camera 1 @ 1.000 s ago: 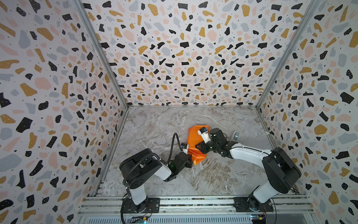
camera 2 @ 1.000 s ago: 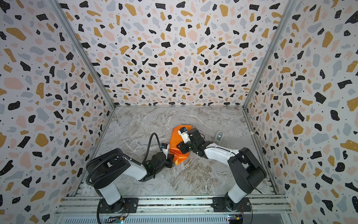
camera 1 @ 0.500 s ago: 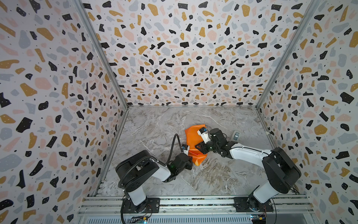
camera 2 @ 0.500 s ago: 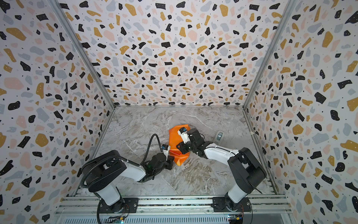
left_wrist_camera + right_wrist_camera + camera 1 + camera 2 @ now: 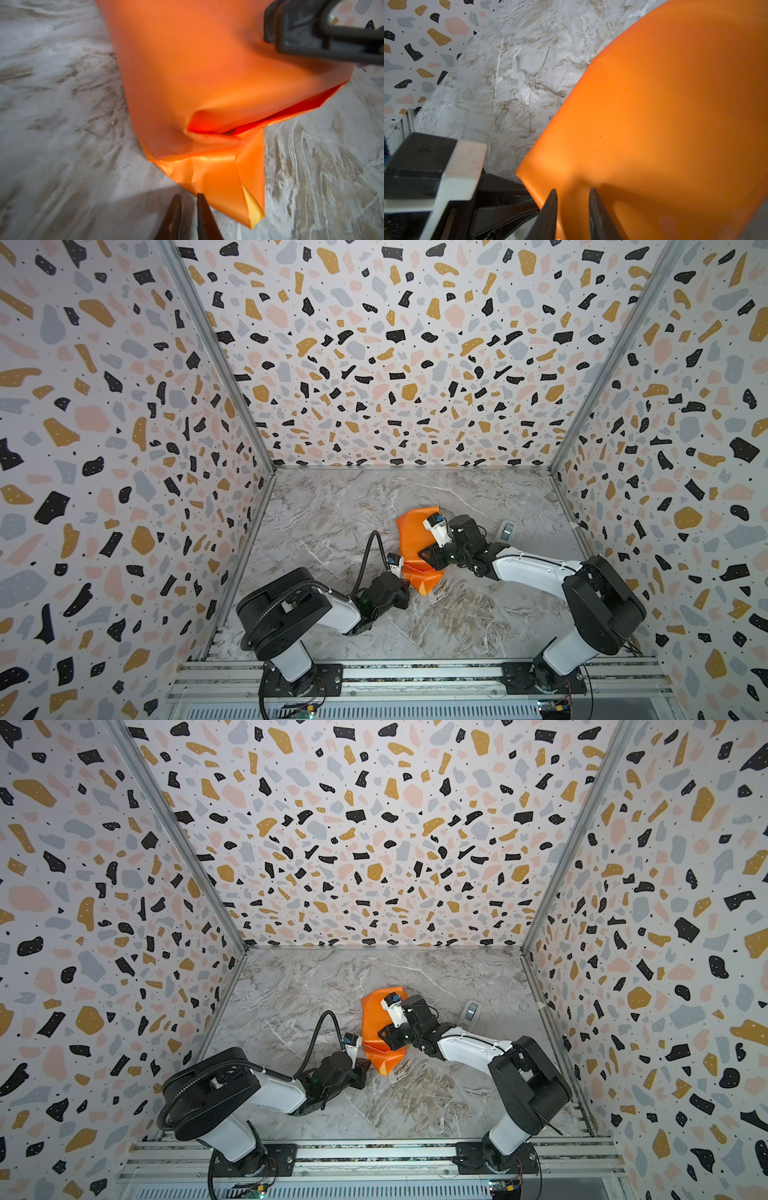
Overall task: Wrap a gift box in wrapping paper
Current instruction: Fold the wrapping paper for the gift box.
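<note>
The wrapping paper (image 5: 415, 539) (image 5: 376, 1019) lies as a crumpled orange bundle mid-table; a little mustard-yellow shows at a curled corner (image 5: 254, 209). The gift box is hidden. My left gripper (image 5: 409, 587) (image 5: 365, 1067) (image 5: 188, 196) sits low at the bundle's near end. Its jaws stand a narrow gap apart with nothing between them, tips just short of the paper's edge. My right gripper (image 5: 422, 553) (image 5: 381, 1033) (image 5: 572, 192) reaches over the bundle from the right. Its jaws are apart, with the tips down against the orange surface (image 5: 664, 104).
A small grey object (image 5: 506, 531) (image 5: 471, 1013) lies on the marble table right of the right wrist. Terrazzo-patterned walls close in the left, back and right sides. A metal rail (image 5: 415, 672) carrying both arm bases runs along the front.
The far top of the paper bundle has shifted slightly left. The left arm's shoulder has swung a little toward the left wall. Both grippers have stayed almost in place.
</note>
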Tool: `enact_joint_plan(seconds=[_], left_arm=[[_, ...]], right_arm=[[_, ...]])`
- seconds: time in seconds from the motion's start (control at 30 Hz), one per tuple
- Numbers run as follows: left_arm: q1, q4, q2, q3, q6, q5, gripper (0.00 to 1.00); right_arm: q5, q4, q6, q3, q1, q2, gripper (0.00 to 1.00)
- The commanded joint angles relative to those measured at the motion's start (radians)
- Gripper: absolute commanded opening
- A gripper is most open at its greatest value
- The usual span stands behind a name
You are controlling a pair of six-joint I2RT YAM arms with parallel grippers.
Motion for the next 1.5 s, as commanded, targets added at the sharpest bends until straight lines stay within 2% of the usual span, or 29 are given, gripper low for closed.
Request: enact_joint_plan(seconds=[0.0,0.33,0.43,0.63,0.9,1.47], left_arm=[[-0.007,-0.029,-0.052,-0.018,0.035,-0.052,0.16],[-0.037,0.142,-0.071,-0.06,0.294,-0.03,0.12],[-0.046,0.15,-0.078,-0.057,0.382,-0.044,0.11],[-0.05,0.159,-0.045,-0.024,0.482,-0.054,0.09],[-0.049,0.177,0.034,0.003,0.55,-0.073,0.08],[-0.06,0.191,0.106,0.021,0.565,-0.019,0.07]], right_arm=[[-0.004,-0.089,0.007,-0.02,0.011,0.021,0.27],[-0.005,-0.087,0.004,-0.017,0.01,0.025,0.27],[-0.009,-0.087,0.001,-0.013,0.01,0.03,0.27],[-0.015,-0.087,-0.003,-0.008,0.011,0.04,0.27],[-0.019,-0.083,-0.006,-0.007,0.01,0.042,0.27],[-0.019,-0.089,-0.008,-0.003,0.01,0.036,0.27]])
